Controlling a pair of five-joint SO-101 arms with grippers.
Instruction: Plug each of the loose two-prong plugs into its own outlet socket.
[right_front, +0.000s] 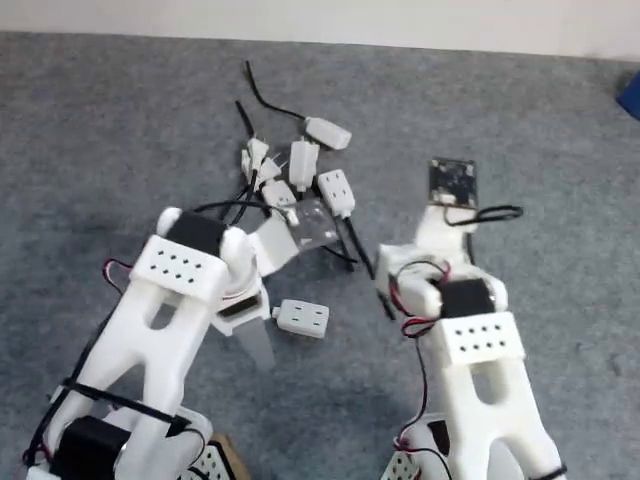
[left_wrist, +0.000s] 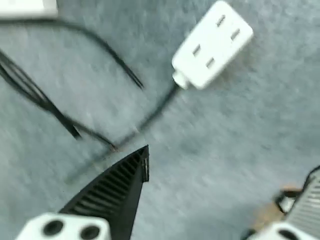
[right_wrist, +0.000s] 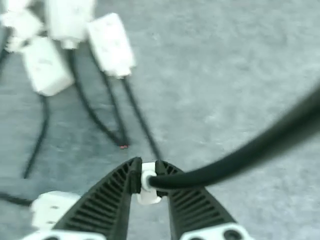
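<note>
Much open carpet under the agape, empty left claw; right claw tight around a plug.

The high camera stood well off above my two arms and looked steeply down on the heap of plugs. My right wrist camera looked low along my right gripper toward that same heap. My left wrist camera looked down from near on one socket block.
</note>
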